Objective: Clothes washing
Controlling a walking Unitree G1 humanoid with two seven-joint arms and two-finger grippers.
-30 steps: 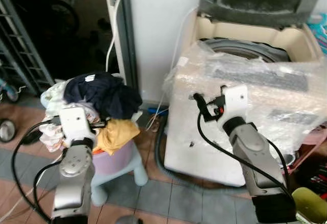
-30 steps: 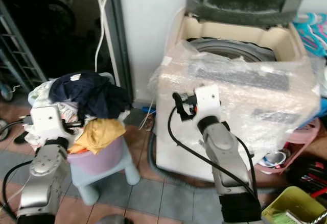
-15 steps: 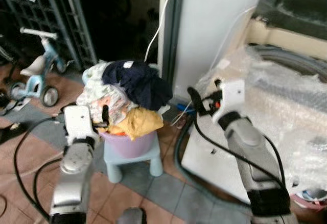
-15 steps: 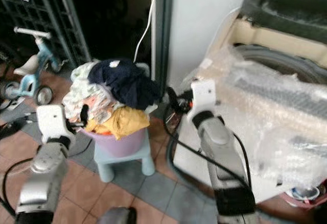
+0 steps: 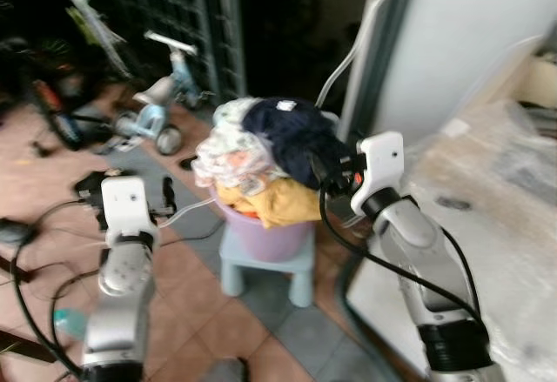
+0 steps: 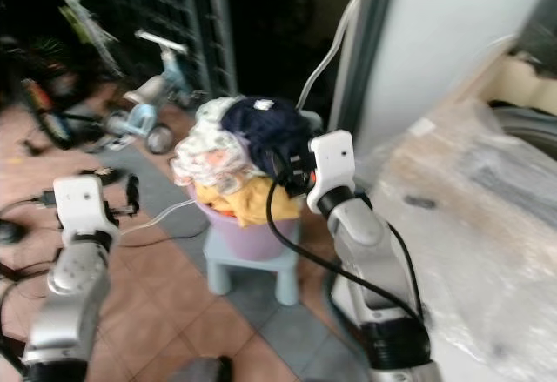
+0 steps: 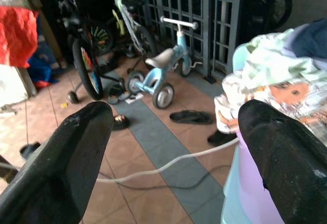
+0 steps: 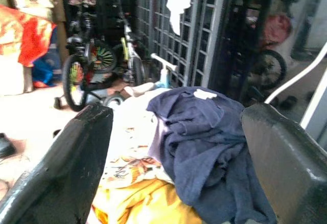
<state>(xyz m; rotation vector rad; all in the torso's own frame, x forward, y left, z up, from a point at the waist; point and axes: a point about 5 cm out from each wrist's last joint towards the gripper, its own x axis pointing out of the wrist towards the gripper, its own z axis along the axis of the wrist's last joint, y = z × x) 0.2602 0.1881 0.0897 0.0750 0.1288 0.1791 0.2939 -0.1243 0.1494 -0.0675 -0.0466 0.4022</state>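
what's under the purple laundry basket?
A light blue plastic stool carries the purple laundry basket; its legs stand on the tiled floor. The stool's seat top is covered by the basket, and heaped clothes hide the basket's inside.

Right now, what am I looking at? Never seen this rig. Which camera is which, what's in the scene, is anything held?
It is a walking humanoid with two silver arms, each ending in two long black fingers. Two pictures come from a stereo camera on its head, looking forward and down. The other two come from wrist cameras looking along each gripper's fingers.

On the tiled floor a pale blue stool carries a purple basket heaped with laundry: a navy garment, a yellow one, a printed pale one. The washing machine, wrapped in clear plastic, stands at the right. A small blue tricycle stands further back.

The right gripper is open, facing the navy garment. The left gripper is open beside the basket. Neither holds anything.
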